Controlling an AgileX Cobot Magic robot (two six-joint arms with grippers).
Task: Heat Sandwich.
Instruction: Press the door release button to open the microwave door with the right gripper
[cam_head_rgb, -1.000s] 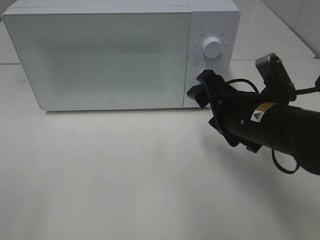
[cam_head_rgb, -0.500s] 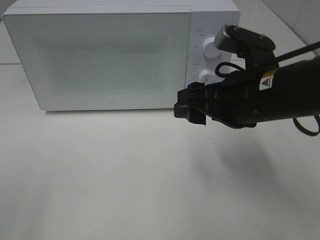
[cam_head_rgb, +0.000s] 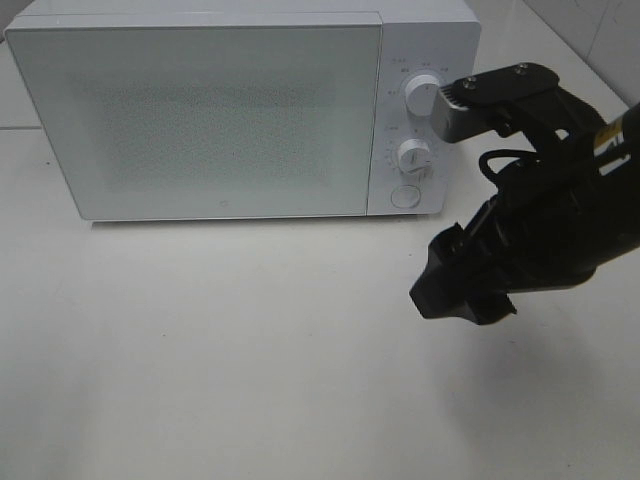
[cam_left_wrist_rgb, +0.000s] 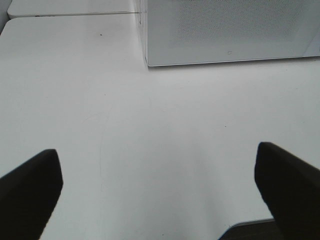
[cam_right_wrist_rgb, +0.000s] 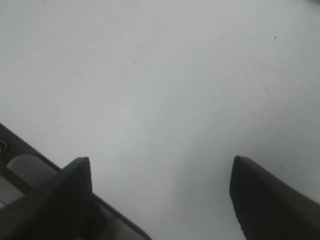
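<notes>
While microwave (cam_head_rgb: 200, 110) door is shut with no sandwich visible, right end effector (cam_head_rgb: 455, 288) and left end effector (cam_left_wrist_rgb: 157, 167) gape empty; heating probably underway, unloading remains.

Microwave (cam_head_rgb: 430, 40) is showing white, its door (cam_head_rgb: 200, 120) carrying a fine grey dot pattern. Upper knob (cam_head_rgb: 420, 97) and lower knob (cam_head_rgb: 413, 155) are reading white too. Surface (cam_head_rgb: 220, 350) is looking plain off-white. Right arm (cam_head_rgb: 560, 230) is showing black with a yellow label (cam_head_rgb: 608, 140), and its camera housing (cam_head_rgb: 465, 110) is looking silver-grey. Left fingers (cam_left_wrist_rgb: 30, 190) and right fingers (cam_right_wrist_rgb: 270, 195) are reading black.
</notes>
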